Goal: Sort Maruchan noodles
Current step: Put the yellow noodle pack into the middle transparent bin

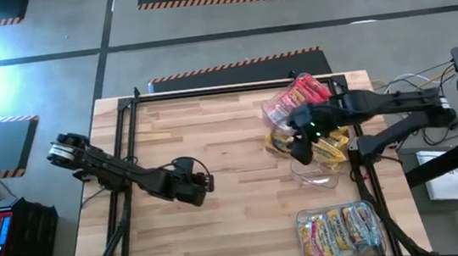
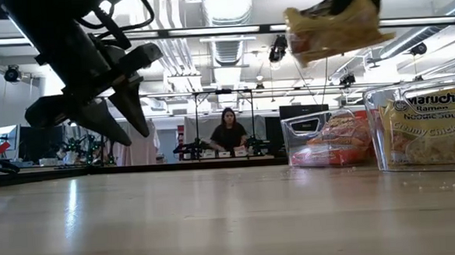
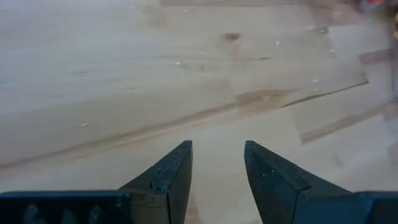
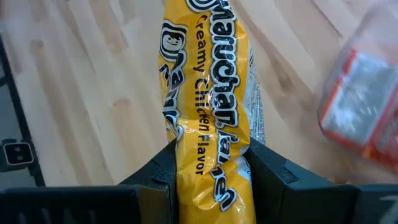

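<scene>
Yellow packet [image 4: 208, 118] label readable only in right pincer [image 4: 211, 168] wrist view.

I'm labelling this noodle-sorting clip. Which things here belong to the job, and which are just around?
Part of the job:
- yellow crinkly Creamy Chicken packet, clamped in the right gripper
- clear plastic tub of red packets
- clear plastic tub of yellow packets
- clear plastic tub of mixed packets
- empty clear tub

Just around:
- left gripper, open over bare wood
- person seated in the room behind
</scene>
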